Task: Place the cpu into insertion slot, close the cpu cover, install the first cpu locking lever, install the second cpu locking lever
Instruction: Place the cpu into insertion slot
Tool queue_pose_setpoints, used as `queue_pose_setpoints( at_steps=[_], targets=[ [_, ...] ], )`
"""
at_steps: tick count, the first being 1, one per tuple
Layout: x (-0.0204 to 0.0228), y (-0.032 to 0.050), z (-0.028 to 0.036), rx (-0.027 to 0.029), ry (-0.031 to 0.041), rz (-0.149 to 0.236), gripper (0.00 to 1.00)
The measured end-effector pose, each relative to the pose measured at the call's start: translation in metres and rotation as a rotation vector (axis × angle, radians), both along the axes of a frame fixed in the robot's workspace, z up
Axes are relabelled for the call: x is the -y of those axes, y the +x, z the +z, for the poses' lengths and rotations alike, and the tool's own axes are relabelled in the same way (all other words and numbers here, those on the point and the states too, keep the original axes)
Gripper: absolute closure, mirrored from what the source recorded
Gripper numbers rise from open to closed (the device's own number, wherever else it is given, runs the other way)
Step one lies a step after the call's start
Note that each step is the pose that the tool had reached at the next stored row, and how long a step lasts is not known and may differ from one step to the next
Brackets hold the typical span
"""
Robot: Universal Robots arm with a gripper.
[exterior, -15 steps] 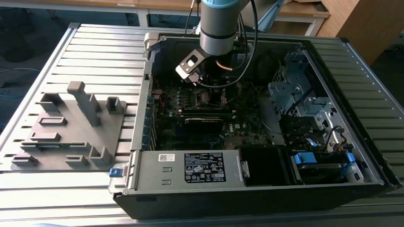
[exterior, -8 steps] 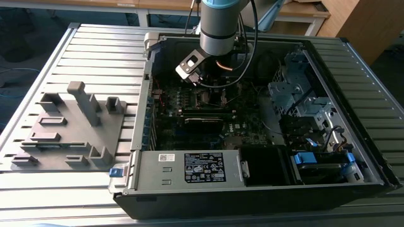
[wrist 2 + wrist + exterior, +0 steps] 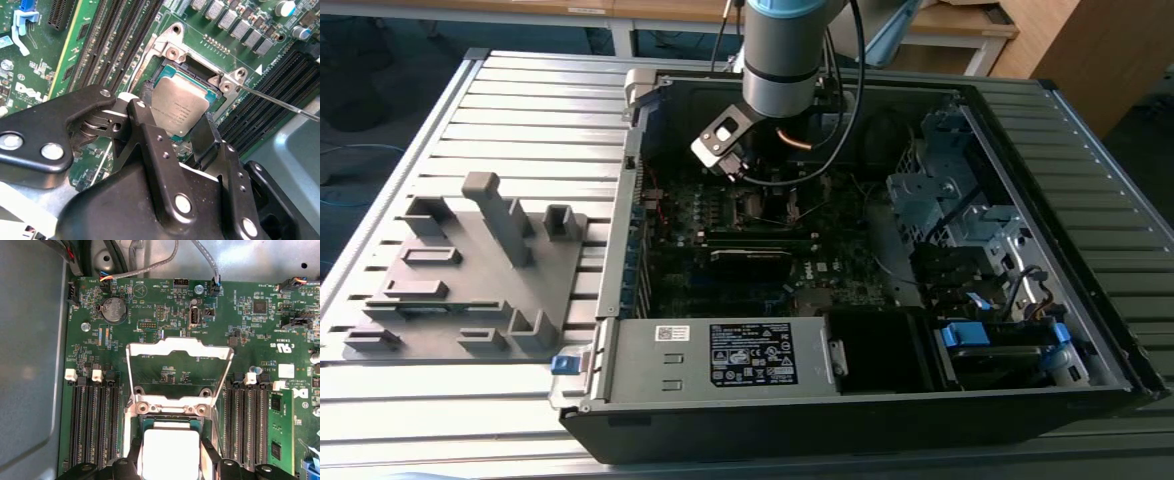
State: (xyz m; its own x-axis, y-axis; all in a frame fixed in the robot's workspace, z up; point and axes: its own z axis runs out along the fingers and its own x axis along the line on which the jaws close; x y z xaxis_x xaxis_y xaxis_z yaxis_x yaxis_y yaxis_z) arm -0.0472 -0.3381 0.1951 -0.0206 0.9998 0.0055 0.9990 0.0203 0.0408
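Observation:
My gripper is shut on the cpu, a silver-grey square chip with one black finger on each of two opposite sides. In both wrist views the chip sits at the insertion slot, whose dark square socket shows past its far edge. In the first wrist view the cpu lies just below the slot's silvery hinge end. The cpu cover stands raised, its metal frame open. A thin locking lever rod sticks out beside the socket. In the exterior view the gripper hangs inside the computer case.
Long black memory slots flank the socket on both sides, with a green card further out. The open computer case lies on a slatted table. A grey fixture block stands at the exterior view's left. Cables and drive bays fill the exterior view's right.

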Motion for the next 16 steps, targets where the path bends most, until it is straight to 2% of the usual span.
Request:
queue_pose_setpoints(
  at_steps=[5,16],
  targets=[
    [-0.0001,0.0001,0.0062,0.0002,0.0002,0.000,0.44],
    [-0.0001,0.0001,0.0068,0.0002,0.0003,0.000,0.45]
  ],
)
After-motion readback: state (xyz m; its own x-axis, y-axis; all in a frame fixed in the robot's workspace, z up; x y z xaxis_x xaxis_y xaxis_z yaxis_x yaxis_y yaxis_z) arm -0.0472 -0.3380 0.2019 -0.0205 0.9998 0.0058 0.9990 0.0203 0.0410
